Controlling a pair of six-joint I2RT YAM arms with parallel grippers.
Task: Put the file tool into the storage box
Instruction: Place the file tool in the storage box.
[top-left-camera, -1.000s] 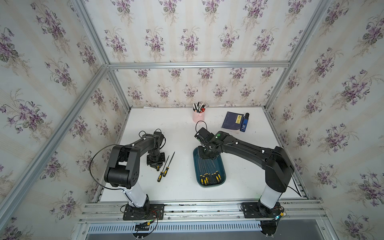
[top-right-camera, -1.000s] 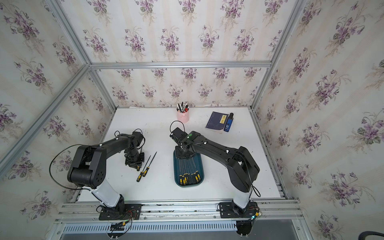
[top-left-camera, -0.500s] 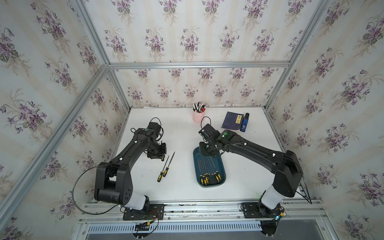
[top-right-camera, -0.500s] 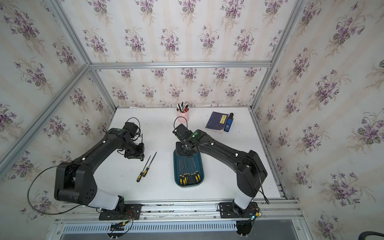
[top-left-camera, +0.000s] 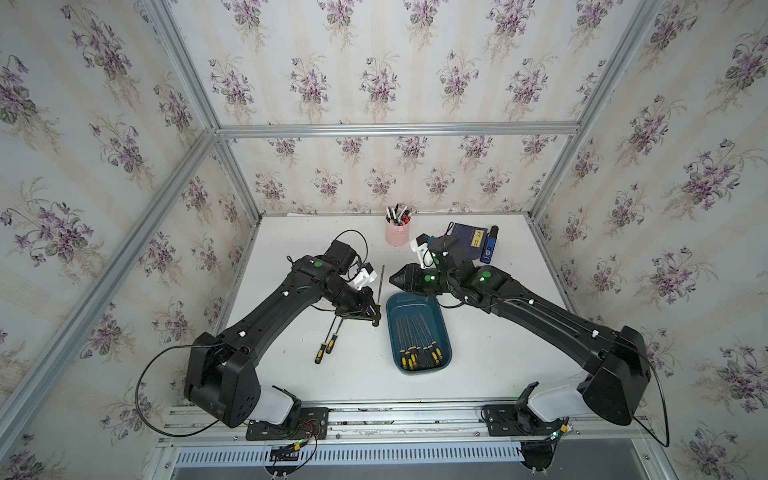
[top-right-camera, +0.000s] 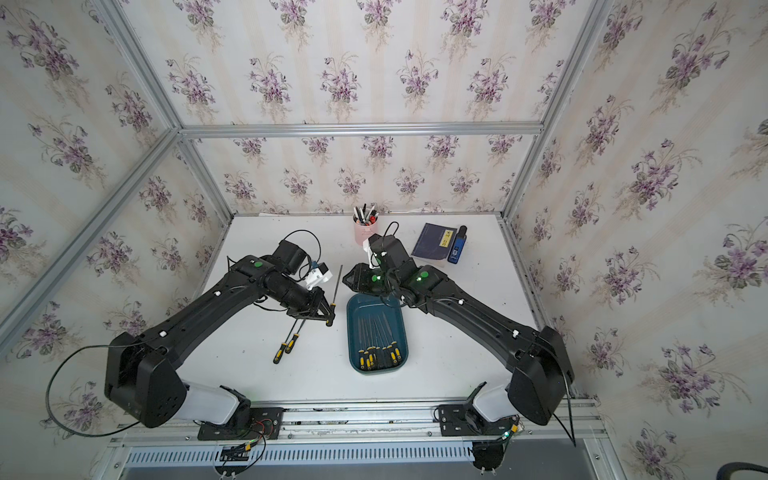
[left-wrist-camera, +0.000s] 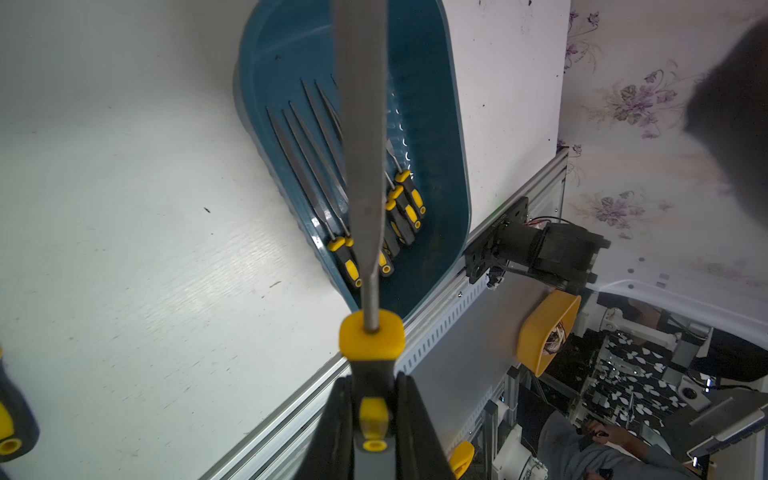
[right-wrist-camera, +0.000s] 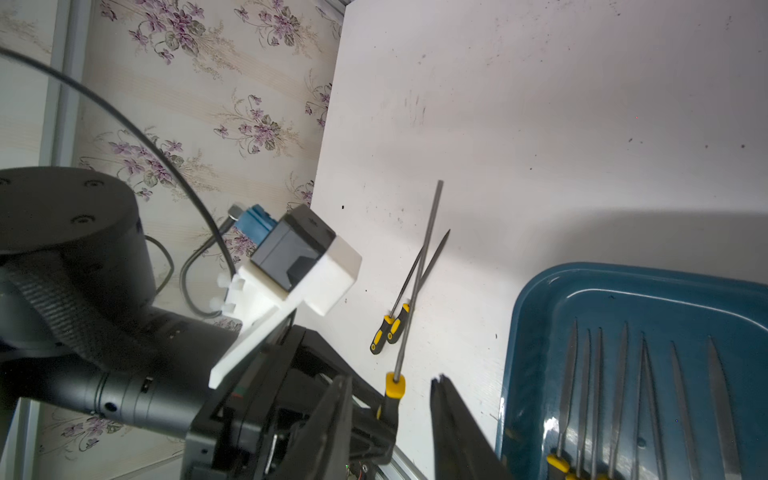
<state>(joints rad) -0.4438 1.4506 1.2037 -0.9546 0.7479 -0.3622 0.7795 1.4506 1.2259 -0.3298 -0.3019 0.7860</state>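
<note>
My left gripper (top-left-camera: 374, 311) (left-wrist-camera: 372, 388) is shut on the black-and-yellow handle of a file tool (top-left-camera: 380, 286) (top-right-camera: 336, 291) (left-wrist-camera: 362, 166). The file is held above the table just left of the storage box, its blade pointing toward the back wall. The storage box (top-left-camera: 415, 302) (top-right-camera: 374, 302) (left-wrist-camera: 430, 104) (right-wrist-camera: 623, 291) is a dark teal tray with several files lying in it. Two more files (top-left-camera: 328, 340) (top-right-camera: 291, 338) (right-wrist-camera: 395, 324) lie on the table to its left. My right gripper (top-left-camera: 392, 279) (right-wrist-camera: 390, 384) hovers open and holds nothing at the box's far left corner, facing the held file.
A pink pen cup (top-left-camera: 397, 232) stands at the back centre. A dark notebook (top-left-camera: 467, 241) and a blue device (top-left-camera: 489, 249) lie at the back right. The white table (top-left-camera: 498, 332) ends at a metal rail in front.
My left gripper has lifted one file off the table and carried it right, toward the box. The right gripper has pulled back from over the box, turned left and opened wider.
</note>
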